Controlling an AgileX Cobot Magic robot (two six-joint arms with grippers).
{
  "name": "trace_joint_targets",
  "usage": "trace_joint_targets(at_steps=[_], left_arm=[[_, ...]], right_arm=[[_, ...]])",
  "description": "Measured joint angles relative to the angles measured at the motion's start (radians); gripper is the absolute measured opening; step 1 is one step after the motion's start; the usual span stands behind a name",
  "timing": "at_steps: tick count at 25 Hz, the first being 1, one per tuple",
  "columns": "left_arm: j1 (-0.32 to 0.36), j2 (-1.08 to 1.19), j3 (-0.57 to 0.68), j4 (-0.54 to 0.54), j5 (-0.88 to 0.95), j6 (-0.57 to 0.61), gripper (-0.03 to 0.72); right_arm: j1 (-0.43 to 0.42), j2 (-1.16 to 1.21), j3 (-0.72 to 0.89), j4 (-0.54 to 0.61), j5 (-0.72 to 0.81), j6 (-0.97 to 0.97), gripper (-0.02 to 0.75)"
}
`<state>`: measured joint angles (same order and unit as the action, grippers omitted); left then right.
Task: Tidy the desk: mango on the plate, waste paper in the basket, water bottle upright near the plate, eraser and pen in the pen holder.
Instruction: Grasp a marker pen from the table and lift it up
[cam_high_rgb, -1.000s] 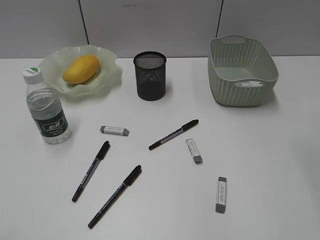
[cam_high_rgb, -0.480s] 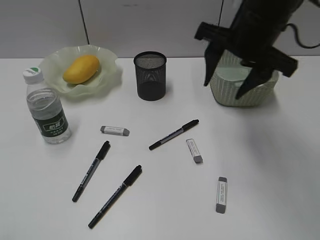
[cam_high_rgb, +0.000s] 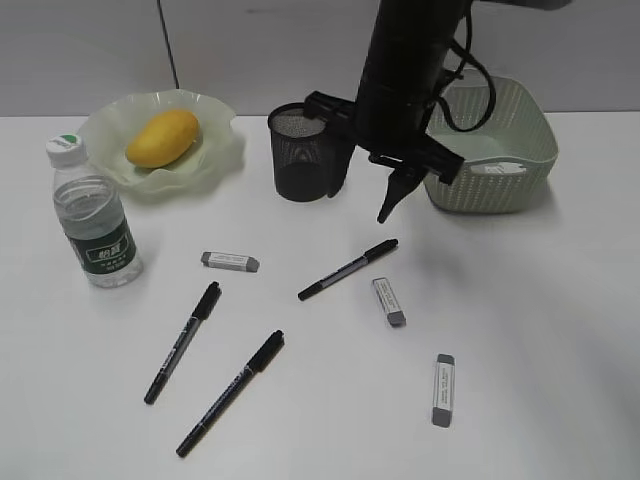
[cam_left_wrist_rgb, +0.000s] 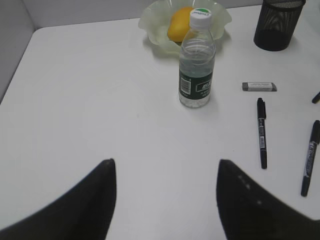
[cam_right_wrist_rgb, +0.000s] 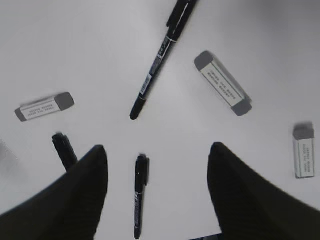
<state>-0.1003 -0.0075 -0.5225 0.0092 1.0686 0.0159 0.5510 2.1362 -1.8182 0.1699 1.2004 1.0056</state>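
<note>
White table (cam_high_rgb: 560, 330) carries everything. Sage-green basket (cam_high_rgb: 520, 160) stands at the back right, partly behind my right arm. On the ruffled green plate (cam_high_rgb: 215, 150) at the back left lies the mango (cam_high_rgb: 162, 137); the water bottle (cam_high_rgb: 93, 215) stands upright near it, the black mesh pen holder (cam_high_rgb: 298, 155) beside. Three pens and three erasers lie loose. My right fingers (cam_high_rgb: 392, 205) hang apart above one pen (cam_high_rgb: 347, 269); my left fingers (cam_left_wrist_rgb: 165, 200) are apart too.
</note>
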Motion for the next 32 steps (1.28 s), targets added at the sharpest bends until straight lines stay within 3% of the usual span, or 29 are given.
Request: trace_joint_targets(at_steps=[12,32], left_arm=[[0.000,0.000,0.000,0.000,-0.001,0.000,0.477],[0.000,0.000,0.000,0.000,-0.001,0.000,0.470]], right_arm=[[0.001,0.131,-0.054,-0.033,-0.045,0.190,0.454],[0.001,0.272,-0.055,-0.026,-0.155,0.205,0.447]])
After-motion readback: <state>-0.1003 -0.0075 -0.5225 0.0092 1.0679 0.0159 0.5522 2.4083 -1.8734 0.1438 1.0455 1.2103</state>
